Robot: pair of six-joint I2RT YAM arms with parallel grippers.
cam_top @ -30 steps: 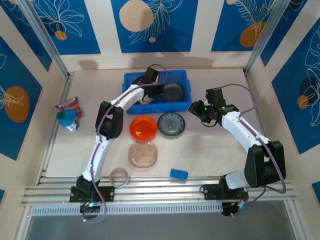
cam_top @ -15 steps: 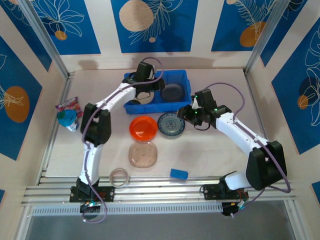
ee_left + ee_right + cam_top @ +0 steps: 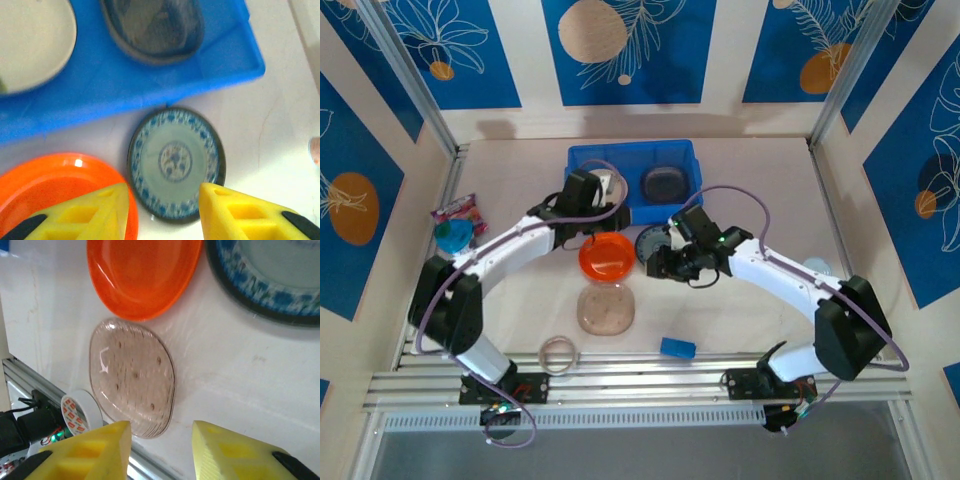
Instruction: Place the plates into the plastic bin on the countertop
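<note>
On the countertop (image 3: 760,170) beside the plastic bin (image 3: 630,152), orange plate (image 3: 606,256), blue-white plate (image 3: 175,162) and smoky clear plate (image 3: 606,310) lie unbinned, hence left gripper (image 3: 162,192) and right gripper (image 3: 161,432) hover over them, both spread apart and empty, ready to pick.

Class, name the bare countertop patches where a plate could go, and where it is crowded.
Free countertop: right of the plastic bin, and the rear-left corner beside it. Crowded: in front of the bin, around the orange plate, patterned plate and translucent plate.
</note>
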